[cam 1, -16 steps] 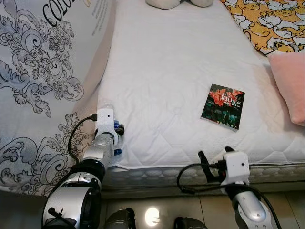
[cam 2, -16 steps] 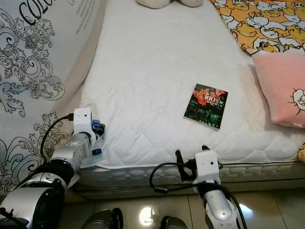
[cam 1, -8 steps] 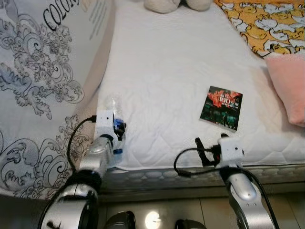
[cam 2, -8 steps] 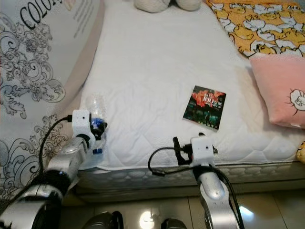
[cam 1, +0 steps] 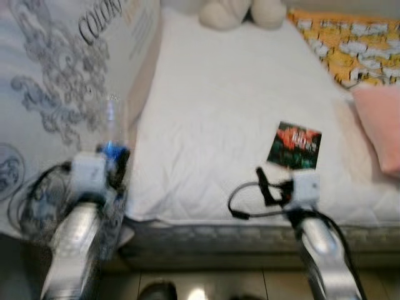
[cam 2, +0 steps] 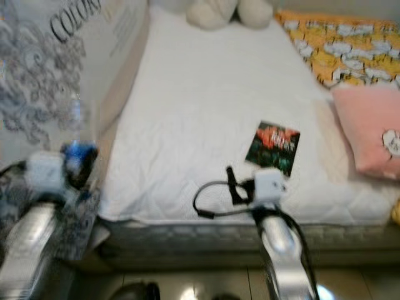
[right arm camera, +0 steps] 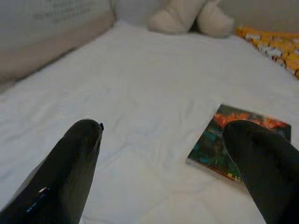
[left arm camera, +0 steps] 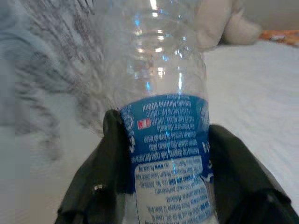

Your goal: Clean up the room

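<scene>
A clear plastic water bottle (left arm camera: 161, 121) with a blue label is clamped between the two black fingers (left arm camera: 100, 172) of the left gripper (cam 1: 111, 164), one finger pressed to each side of the label. In the left eye view the bottle (cam 1: 111, 128) is seen held upside down at the left of the frame, beyond the mattress's left edge and in front of a large grey panel printed with scrollwork (cam 1: 56, 87). The head views are blurred.

The right gripper (right arm camera: 168, 163) is seen low and centre-right in the left eye view, over the near edge of the white quilted mattress (cam 1: 212, 106). Its fingers (right arm camera: 74, 163) are spread wide apart and nothing is held between them. Just beyond them a small book with a dark red and green cover (cam 1: 294, 145) is lying flat on the mattress, near the right finger in the wrist view.

A cream plush toy (cam 2: 225, 12) is resting at the top centre of the frame. An orange patterned blanket (cam 2: 340, 47) is spread at the upper right, and a pink pillow (cam 2: 369, 128) is lying at the right edge.
</scene>
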### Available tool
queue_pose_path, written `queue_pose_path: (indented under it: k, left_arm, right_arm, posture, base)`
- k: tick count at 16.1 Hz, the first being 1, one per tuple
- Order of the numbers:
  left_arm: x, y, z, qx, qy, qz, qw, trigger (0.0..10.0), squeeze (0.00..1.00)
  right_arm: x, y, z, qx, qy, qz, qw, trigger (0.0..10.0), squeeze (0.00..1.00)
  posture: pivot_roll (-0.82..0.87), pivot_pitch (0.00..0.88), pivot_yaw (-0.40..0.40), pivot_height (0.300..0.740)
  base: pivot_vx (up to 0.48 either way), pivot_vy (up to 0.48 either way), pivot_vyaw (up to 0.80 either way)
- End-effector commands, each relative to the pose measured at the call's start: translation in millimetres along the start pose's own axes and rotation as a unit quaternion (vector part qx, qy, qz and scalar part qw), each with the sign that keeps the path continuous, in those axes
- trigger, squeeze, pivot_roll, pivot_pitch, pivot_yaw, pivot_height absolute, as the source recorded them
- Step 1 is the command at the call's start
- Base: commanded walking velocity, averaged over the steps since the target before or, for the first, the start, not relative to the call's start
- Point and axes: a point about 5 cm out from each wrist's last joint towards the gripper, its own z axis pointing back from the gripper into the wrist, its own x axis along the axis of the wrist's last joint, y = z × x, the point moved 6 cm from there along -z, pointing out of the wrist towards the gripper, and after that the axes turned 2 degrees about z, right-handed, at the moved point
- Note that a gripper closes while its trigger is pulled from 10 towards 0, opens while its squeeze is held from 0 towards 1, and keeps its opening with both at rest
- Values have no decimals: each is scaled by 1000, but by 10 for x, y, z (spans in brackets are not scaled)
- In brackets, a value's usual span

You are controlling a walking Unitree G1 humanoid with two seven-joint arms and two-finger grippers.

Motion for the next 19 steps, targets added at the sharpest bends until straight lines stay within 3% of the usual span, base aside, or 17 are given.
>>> queue_pose_path:
  k: [1,2,3,4,6,9,11,19]
  left_arm:
    - [30,-163,81,-29,-5,11,1000,0,0]
    - [-86,-229,109,-27,18,13,999,10000,0]
    - [-144,-277,26,-9,33,-2,999,10000,0]
    - [-155,-386,-98,-19,42,25,999,10000,0]
    - [-56,-453,-201,-30,25,21,999,10000,0]
    - [32,-435,-253,-38,11,13,999,10000,0]
    - [65,-451,-319,-42,8,10,999,10000,0]
    - [-104,-499,-228,-45,43,35,997,10000,0]
  right_arm:
    - [95,-82,65,-8,-26,-8,1000,10000,0]
    - [80,-106,79,-14,-27,-10,999,10000,0]
    - [59,-89,35,-13,-23,-11,1000,10000,0]
    - [32,-47,-39,-7,-14,-11,1000,10000,0]
    - [-13,15,-124,4,-5,-4,1000,10000,0]
    - [-42,-10,-144,-2,1,-1,1000,10000,0]
    - [-87,-42,-146,-9,6,0,1000,10000,0]
    - [-150,-107,-54,-28,19,-12,999,10000,0]
  posture:
    - [-1,0,-8,740]
    - [-6,0,-15,740]
    - [-14,0,-22,740]
    - [-18,0,-23,740]
    - [-30,0,-13,740]
    - [-42,0,4,740]
    - [-46,0,13,740]
    - [-63,0,27,740]
  base:
    - [0,0,0]
    - [0,0,0]
    - [0,0,0]
    - [0,0,0]
    - [0,0,0]
    - [0,0,0]
    - [0,-480,0]
    - [0,-480,0]
